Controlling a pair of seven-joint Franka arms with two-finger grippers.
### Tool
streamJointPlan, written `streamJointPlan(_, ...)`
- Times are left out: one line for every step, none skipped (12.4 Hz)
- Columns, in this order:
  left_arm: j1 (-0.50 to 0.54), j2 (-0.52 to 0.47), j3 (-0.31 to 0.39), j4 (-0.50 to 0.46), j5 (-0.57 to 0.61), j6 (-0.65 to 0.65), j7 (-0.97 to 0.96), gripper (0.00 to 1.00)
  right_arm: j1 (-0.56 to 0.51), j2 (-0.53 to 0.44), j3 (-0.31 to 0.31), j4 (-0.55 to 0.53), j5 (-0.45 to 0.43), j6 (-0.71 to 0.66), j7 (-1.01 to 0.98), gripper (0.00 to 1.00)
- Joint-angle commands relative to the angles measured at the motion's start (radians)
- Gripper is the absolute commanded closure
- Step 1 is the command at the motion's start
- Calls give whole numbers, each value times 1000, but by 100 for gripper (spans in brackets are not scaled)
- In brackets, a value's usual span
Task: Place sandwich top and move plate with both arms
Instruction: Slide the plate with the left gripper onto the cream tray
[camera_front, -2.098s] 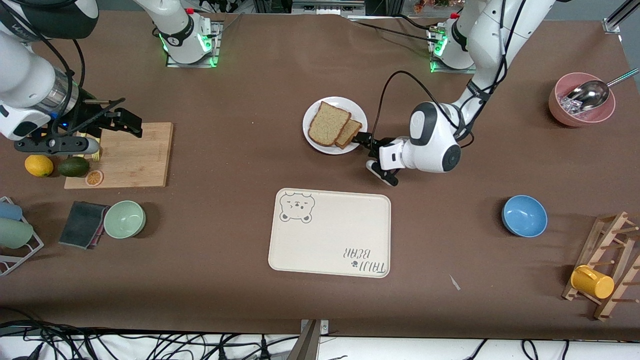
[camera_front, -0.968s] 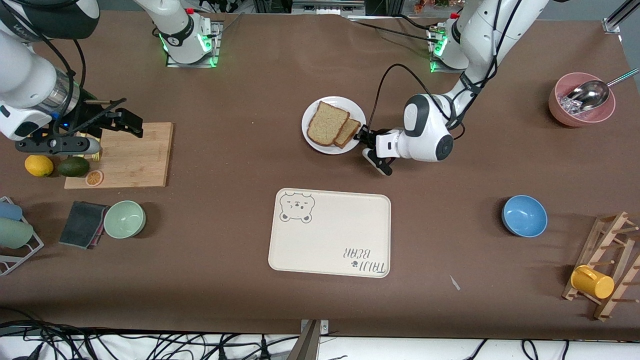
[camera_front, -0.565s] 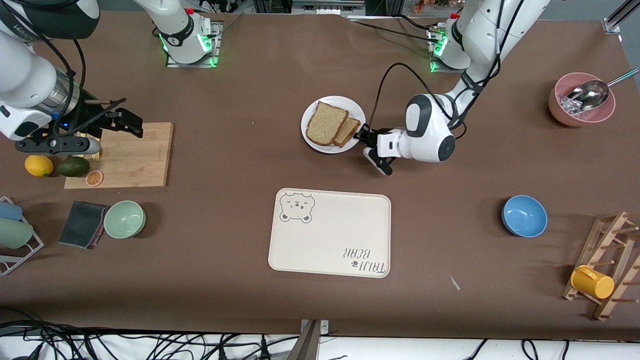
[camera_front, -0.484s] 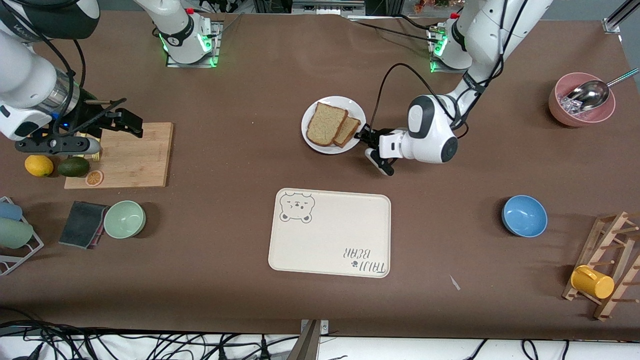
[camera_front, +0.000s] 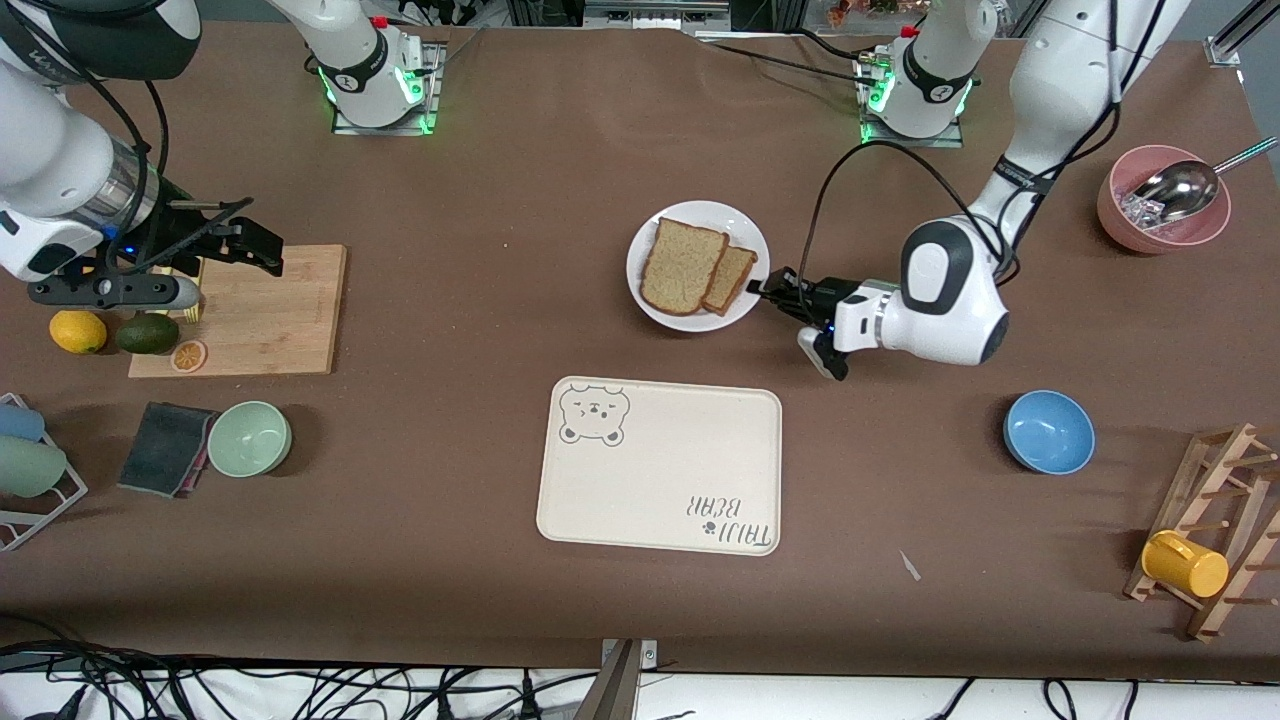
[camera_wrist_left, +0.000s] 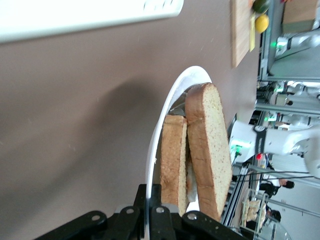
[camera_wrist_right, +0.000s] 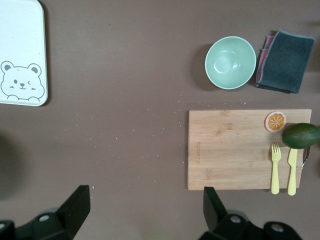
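The sandwich top (camera_front: 683, 266), a light-brown speckled slice, lies on the white plate (camera_front: 690, 212) and overlaps a smaller, darker slice (camera_front: 732, 280). My left gripper (camera_front: 772, 290) is shut on the plate's rim at the side toward the left arm's end. In the left wrist view its jaws pinch the rim (camera_wrist_left: 165, 115) at the left gripper (camera_wrist_left: 155, 200), with the sandwich top (camera_wrist_left: 210, 150) standing over the lower slice (camera_wrist_left: 172, 160). My right gripper (camera_front: 262, 250) is open and empty over the wooden cutting board's edge; its fingertips also show in the right wrist view (camera_wrist_right: 145, 205).
The cream bear tray (camera_front: 660, 465) lies nearer the camera than the plate. A blue bowl (camera_front: 1048, 431), a pink bowl with a scoop (camera_front: 1160, 200) and a mug rack (camera_front: 1215, 530) sit at the left arm's end. The cutting board (camera_front: 265, 310), a green bowl (camera_front: 249, 438) and a cloth (camera_wrist_right: 282, 62) sit at the right arm's end.
My left gripper has pulled the plate with both slices toward the left arm's end and slightly nearer the camera. The right arm has not moved.
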Motion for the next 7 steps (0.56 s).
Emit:
streamJointPlan(7, 34, -4, 120, -42, -36, -50, 100, 1, -10, 1, -8, -14, 5, -9, 0)
streamJointPlan(4, 66, -4, 175, -42, -33, -80, 100, 1, -10, 1, -8, -14, 5, -9, 0)
streamJointPlan(4, 106, -4, 232, -47, -28, -100, 100, 1, -10, 1, -8, -14, 5, -9, 0)
streamJointPlan(2, 150, -2, 292, -72, -25, -115, 100, 3, -10, 1, -8, -14, 6, -5, 0)
streamJointPlan(-5, 198, -1, 353, -111, -23, -127, 100, 3, -10, 1, -8, -14, 6, -5, 0)
streamJointPlan(-10, 245, 2, 412, -120, -11, -146, 100, 4, -10, 1, -8, -14, 6, -4, 0)
streamJointPlan(-12, 285, 2, 453, -126, 19, -158, 100, 3, -10, 1, -8, -14, 6, -1, 0)
